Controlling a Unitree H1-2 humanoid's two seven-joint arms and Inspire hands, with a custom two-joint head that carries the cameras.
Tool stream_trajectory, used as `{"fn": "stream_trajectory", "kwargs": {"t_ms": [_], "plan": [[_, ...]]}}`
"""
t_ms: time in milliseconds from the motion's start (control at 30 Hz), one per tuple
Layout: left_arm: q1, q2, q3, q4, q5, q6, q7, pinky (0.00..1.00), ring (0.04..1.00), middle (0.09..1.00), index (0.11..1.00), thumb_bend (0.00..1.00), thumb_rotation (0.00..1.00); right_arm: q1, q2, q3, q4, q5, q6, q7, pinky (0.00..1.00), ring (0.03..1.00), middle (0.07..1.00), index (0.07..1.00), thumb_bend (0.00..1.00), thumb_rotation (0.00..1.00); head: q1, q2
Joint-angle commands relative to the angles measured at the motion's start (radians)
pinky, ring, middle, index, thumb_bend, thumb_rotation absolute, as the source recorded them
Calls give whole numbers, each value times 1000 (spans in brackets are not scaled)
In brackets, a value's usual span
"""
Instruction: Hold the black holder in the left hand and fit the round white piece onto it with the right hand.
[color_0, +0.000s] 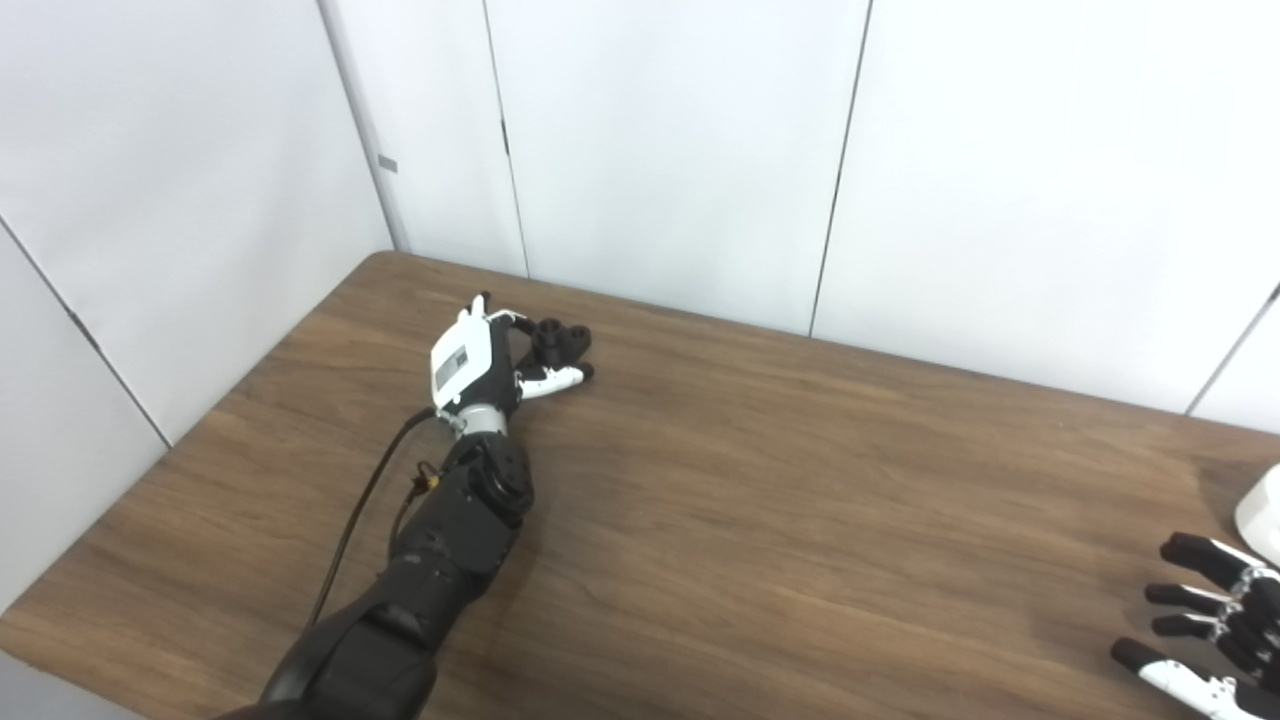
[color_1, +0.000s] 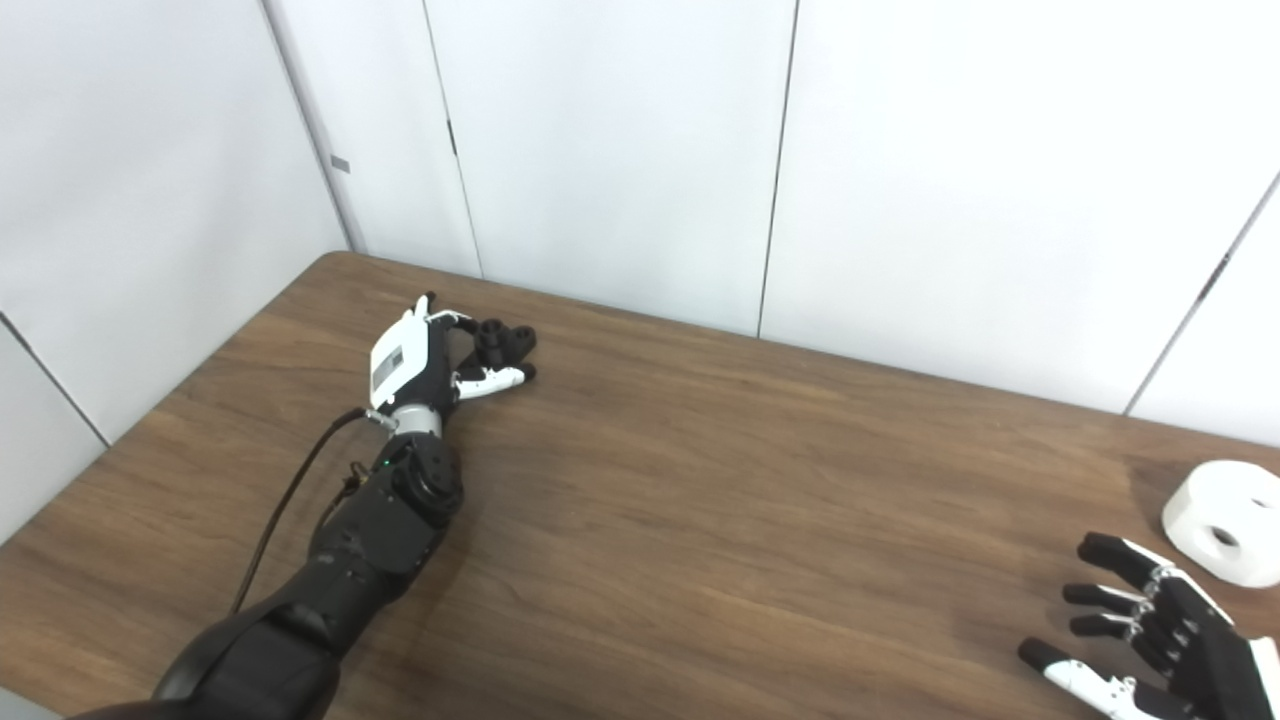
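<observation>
— The black holder (color_1: 503, 338), where does it sit?
— Far left on the brown wooden surface (color_1: 720, 500), close to the far edge and the white wall panels (color_1: 620, 150). It rests on the wood. The left hand (color_1: 425, 360) is right at it, with fingers (color_1: 490, 379) curved around its near and left sides.
— Clamped on it?
— I cannot tell. The fingers are bent about the holder, one white-and-black finger lying just in front of it, but whether they press on it or merely cup it does not show. The holder appears to stand on the wood, not lifted.
— And the round white piece (color_1: 1222, 535)?
— Far off on the right side, resting on its round edge on the surface, its central hole facing sideways. In the left eye view only its edge shows at the frame border.
— Anything inside that hole?
— It looks dark and I cannot make out more.
— The right hand (color_1: 1160, 625)?
— Near right corner, just beside the white piece on its near-left, not touching it. Its fingers (color_1: 1110, 550) are spread apart, holding nothing, with the tips pointing left.
</observation>
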Motion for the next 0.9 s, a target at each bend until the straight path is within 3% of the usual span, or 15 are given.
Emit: {"fn": "stream_trajectory", "kwargs": {"t_ms": [0, 467, 700, 733, 767, 867], "plan": [[42, -14, -7, 21, -9, 26, -12, 978, 1000, 999, 664, 924, 289, -24, -22, -12, -28, 0, -27, -2, 531, 631, 751, 718, 717, 92, 2, 2], [93, -2, 30, -37, -25, 47, -37, 998, 1000, 991, 611, 907, 227, -26, -25, -11, -37, -8, -19, -7, 536, 640, 755, 716, 709, 101, 9, 6], [102, 6, 21, -42, -12, 69, -51, 964, 1000, 967, 603, 877, 192, -26, -23, -13, -41, -11, -20, -9, 536, 633, 744, 710, 709, 88, 8, 13], [101, 6, 19, -38, -10, 67, -48, 961, 1000, 957, 548, 705, 132, -26, -25, -14, -39, -11, -22, -8, 542, 636, 744, 711, 706, 89, 8, 14], [100, 6, 16, -32, -6, 64, -41, 956, 999, 941, 518, 617, 98, -26, -25, -15, -39, -11, -20, -8, 542, 635, 742, 710, 705, 93, 8, 14], [97, 2, 9, -17, 2, 55, -22, 939, 970, 896, 487, 534, 59, -26, -23, -17, -41, -9, -18, -9, 547, 633, 742, 708, 695, 84, 7, 14]]}}
